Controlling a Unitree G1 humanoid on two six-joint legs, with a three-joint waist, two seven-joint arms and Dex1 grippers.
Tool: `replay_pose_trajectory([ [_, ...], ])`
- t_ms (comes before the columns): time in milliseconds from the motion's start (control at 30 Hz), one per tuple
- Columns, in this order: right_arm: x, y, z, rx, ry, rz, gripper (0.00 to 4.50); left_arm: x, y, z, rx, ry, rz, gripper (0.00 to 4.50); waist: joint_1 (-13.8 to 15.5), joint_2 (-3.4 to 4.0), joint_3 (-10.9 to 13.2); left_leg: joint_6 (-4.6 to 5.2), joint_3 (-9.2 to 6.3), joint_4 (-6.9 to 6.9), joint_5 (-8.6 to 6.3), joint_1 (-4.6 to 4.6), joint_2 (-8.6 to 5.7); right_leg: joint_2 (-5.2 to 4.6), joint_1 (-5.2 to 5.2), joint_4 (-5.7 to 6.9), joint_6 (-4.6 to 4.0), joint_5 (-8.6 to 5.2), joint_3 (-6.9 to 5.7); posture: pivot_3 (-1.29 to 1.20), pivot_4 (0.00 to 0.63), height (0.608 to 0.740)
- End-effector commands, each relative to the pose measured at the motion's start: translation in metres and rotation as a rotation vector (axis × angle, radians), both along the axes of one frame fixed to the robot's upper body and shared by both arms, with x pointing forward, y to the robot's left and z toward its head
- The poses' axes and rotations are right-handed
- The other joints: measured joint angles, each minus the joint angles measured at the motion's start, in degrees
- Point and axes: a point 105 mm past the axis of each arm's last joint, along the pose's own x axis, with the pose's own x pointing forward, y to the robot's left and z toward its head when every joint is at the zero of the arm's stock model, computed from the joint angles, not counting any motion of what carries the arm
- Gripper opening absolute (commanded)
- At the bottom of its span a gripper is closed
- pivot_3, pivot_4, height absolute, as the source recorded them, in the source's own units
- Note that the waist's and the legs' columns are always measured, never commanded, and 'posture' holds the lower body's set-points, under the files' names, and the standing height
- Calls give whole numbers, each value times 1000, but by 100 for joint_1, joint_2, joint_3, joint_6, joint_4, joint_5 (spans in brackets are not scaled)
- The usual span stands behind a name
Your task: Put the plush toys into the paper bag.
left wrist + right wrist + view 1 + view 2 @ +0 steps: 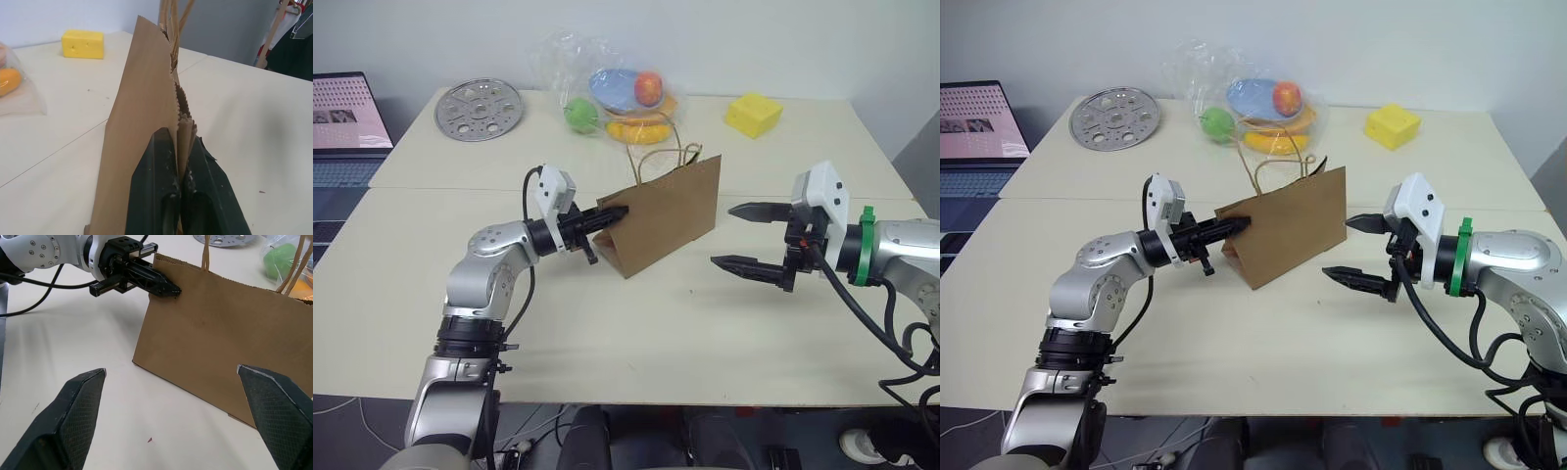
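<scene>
Near the middle of the counter (pixel 509 333) stands the paper bag (pixel 671 211), its base spread but its mouth nearly shut, its twine handles (pixel 656 157) sticking up. The left claw (pixel 612 213) is pinched tight on the bag's upper corner edge. The right claw (pixel 744 237) hangs spread wide just beside the bag's other end, gripping nothing. I see no plush toys. If the pinch catches both walls, the mouth likely won't open; a hard tug could tear the paper or tip the bag. Bare counter lies in front; wrapped fruit (pixel 617 93) sits behind, well apart.
</scene>
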Motion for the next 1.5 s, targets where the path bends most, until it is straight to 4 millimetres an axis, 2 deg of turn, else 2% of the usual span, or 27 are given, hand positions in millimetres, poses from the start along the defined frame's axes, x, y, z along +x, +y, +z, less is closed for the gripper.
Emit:
replay_pose_trajectory([
  [33,1,-5,9,-15,-104,-40,4500,-1,2,11,-31,-27,-38,11,0,0,0,0,0,0,0,0,0,0,0,0,0,0,0,0,150,740],
  [133,-2,-15,10,-24,-146,-77,4500,-10,-1,20,-36,-1,-159,11,0,0,0,0,0,0,0,0,0,0,0,0,0,0,0,0,150,740],
  [233,-15,-28,10,-31,-118,-96,4500,-22,-5,26,28,13,-310,11,19,0,0,0,-2,-1,0,-2,-1,1,0,1,0,0,-3,0,150,740],
  [367,-30,-43,9,-45,-78,-138,4500,-25,-10,28,92,9,-419,11,48,1,0,0,-5,0,0,-1,-3,0,5,-1,0,0,-6,0,150,740],
  [500,-37,-52,7,-62,-70,-201,4500,-18,-20,15,165,-27,-456,11,65,1,-1,0,-4,3,0,2,-2,1,8,0,0,0,-5,0,150,740],
  [700,-39,-47,2,-58,-55,-203,4500,-2,-28,0,207,-62,-410,11,61,0,-1,1,-1,14,1,2,-3,1,11,-1,0,0,1,0,150,740],
  [800,-39,-47,1,-61,-45,-197,4500,-4,-24,1,204,-42,-426,573,61,0,-1,1,1,14,1,3,-3,2,11,0,0,0,4,0,150,740],
  [967,-34,-49,3,-69,-44,-189,4500,-16,-2,10,197,-31,-390,2115,14,0,-1,2,0,11,1,2,-1,2,9,1,1,0,4,0,150,740],
  [1133,-28,-55,5,-94,-36,-177,4500,-30,29,15,222,-23,-249,3730,-28,1,-1,2,-1,9,1,4,2,2,8,3,1,0,2,0,150,740],
  [1200,-26,-61,8,-114,-33,-173,4500,-37,47,17,267,-19,-166,4379,-27,1,-1,1,-1,10,1,4,2,2,9,3,1,0,2,0,150,740],
  [1233,-25,-64,10,-122,-30,-172,4500,-40,54,17,289,-12,-137,4447,-28,1,-1,1,-1,10,1,4,2,2,9,2,1,0,3,0,150,740],
  [1300,-20,-77,17,-155,-36,-174,4500,-52,89,19,396,12,4,4447,-33,1,0,1,3,10,1,6,2,1,9,2,1,0,5,0,150,740],
  [1367,-17,-87,23,-184,-42,-175,4500,-64,113,22,463,43,95,4447,-61,4,2,1,14,5,1,7,5,1,3,0,1,0,12,0,150,740],
  [1500,-11,-97,28,-215,-46,-160,4500,-78,126,22,478,68,144,4447,-12,7,2,2,20,1,1,21,7,-1,11,-1,-1,-3,14,0,150,740],
])
